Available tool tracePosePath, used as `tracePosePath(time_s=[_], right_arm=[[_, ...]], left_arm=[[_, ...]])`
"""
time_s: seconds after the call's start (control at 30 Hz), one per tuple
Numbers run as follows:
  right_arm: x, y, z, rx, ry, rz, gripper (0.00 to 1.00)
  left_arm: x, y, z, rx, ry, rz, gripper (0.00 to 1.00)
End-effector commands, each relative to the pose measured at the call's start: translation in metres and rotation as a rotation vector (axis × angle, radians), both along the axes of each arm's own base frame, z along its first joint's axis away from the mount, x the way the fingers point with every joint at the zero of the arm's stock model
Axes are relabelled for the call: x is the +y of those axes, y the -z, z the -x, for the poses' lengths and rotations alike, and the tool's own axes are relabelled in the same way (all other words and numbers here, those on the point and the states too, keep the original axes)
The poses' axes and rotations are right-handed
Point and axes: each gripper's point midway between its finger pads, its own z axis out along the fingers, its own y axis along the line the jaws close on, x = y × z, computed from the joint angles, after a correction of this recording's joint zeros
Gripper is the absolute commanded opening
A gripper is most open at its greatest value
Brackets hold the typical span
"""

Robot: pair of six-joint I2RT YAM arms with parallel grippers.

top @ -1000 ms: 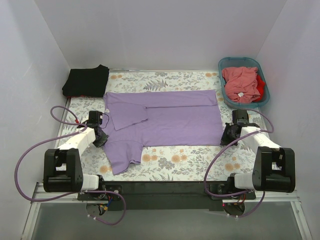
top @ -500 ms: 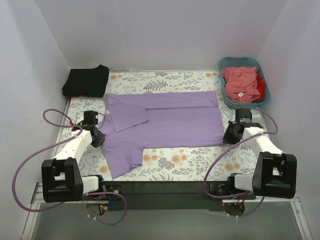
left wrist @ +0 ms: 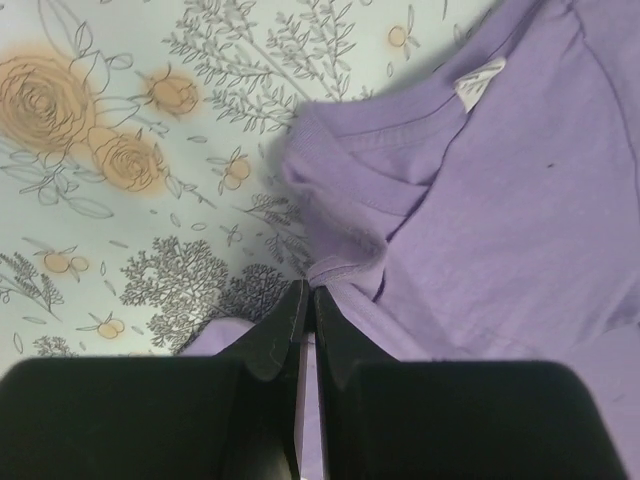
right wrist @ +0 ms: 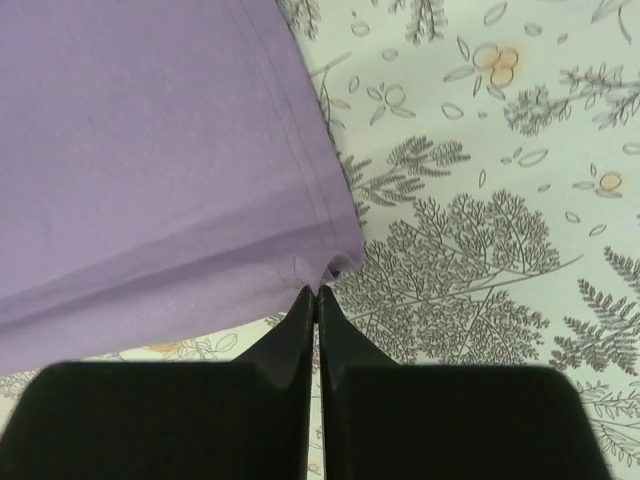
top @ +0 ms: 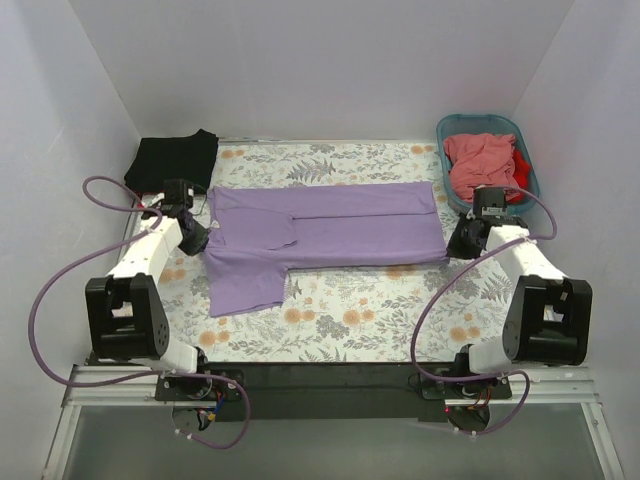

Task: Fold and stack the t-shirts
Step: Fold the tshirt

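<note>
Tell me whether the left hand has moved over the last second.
Yes. The left hand, shut on the purple shirt, has gone toward the far side, closer to the folded black shirt, pulling the fabric along.

- I see the lavender-purple cotton t-shirt [top: 330, 235] lying flat mid-table on the floral-printed table [top: 350, 320], its collar end to the left.
- My left hand [top: 198, 238] pinches its left edge near the collar.
- My right hand [top: 459, 243] pinches its near right corner.
- The folded black cotton t-shirt [top: 172, 160] sits at the far left corner.
- The teal plastic basket [top: 478, 121] stands far right, holding the salmon-pink t-shirt [top: 480, 165], with the red t-shirt [top: 521, 165] at its right.
</note>
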Motion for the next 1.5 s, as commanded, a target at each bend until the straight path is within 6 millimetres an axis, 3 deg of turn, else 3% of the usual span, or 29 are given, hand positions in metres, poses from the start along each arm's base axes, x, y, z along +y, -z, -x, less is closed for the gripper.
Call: tracePosePath(time_s=[0.0,0.3,0.53,0.73,0.97,1.47], right_arm=[[-0.006,-0.02,-0.031,-0.065,-0.005,0.025,0.01],[-0.011,-0.029,-0.071,-0.087,-0.029,0.052,0.01],[-0.01,-0.028,-0.094,-0.093,-0.041,0.048,0.01],[-0.013,-0.016,-0.102,-0.071,-0.048,0.068,0.01],[-0.015,-0.016,-0.112,-0.084,-0.044,0.079,0.01],[-0.018,0.002,-0.124,-0.069,-0.051,0.098,0.01]], left_arm=[[0.004,-0.016,-0.02,-0.034,-0.006,-0.009,0.0],[0.008,-0.017,-0.055,-0.039,-0.01,-0.021,0.0],[0.009,-0.001,-0.064,-0.011,-0.016,-0.013,0.0],[0.011,0.002,-0.07,-0.015,-0.019,-0.026,0.0],[0.015,-0.003,-0.081,-0.036,-0.015,-0.049,0.0],[0.02,0.019,-0.087,-0.016,-0.03,-0.068,0.0]])
